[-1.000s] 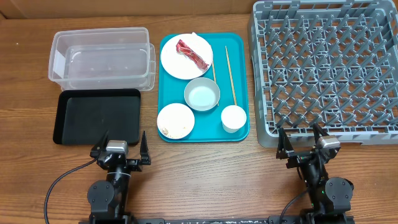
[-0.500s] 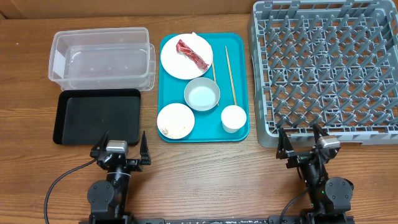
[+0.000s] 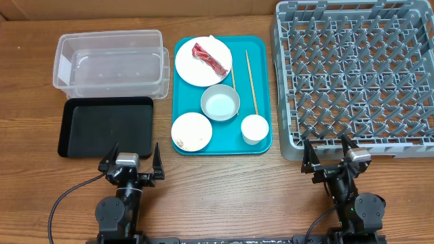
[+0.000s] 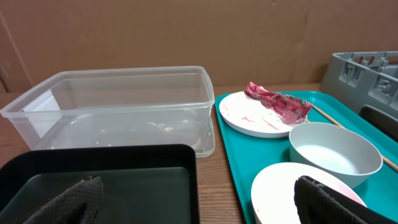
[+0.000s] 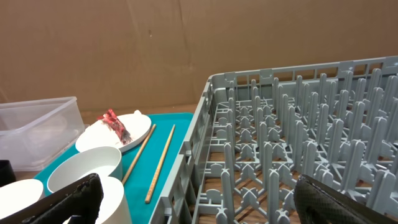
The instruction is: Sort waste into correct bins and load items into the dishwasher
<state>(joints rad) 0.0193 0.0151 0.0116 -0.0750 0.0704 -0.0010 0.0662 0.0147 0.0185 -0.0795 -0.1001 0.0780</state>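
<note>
A teal tray (image 3: 261, 139) holds a white plate (image 3: 196, 68) with a red wrapper (image 3: 209, 59), a white bowl (image 3: 220, 103), a pale plate (image 3: 191, 131) with food scraps (image 3: 180, 142), a white cup (image 3: 255, 128) and wooden chopsticks (image 3: 251, 83). The clear tub (image 3: 112, 64) and black tray (image 3: 105, 125) lie at the left. The grey dish rack (image 3: 356, 74) stands at the right. My left gripper (image 3: 132, 161) is open and empty in front of the black tray. My right gripper (image 3: 328, 156) is open and empty at the rack's front edge. The napkin is not in view.
The left wrist view shows the tub (image 4: 118, 106), black tray (image 4: 99, 180), wrapper (image 4: 278, 104) and bowl (image 4: 336, 154). The right wrist view shows the rack (image 5: 298, 143), chopsticks (image 5: 160, 162) and cup (image 5: 84, 169). A brown cardboard wall stands behind the table.
</note>
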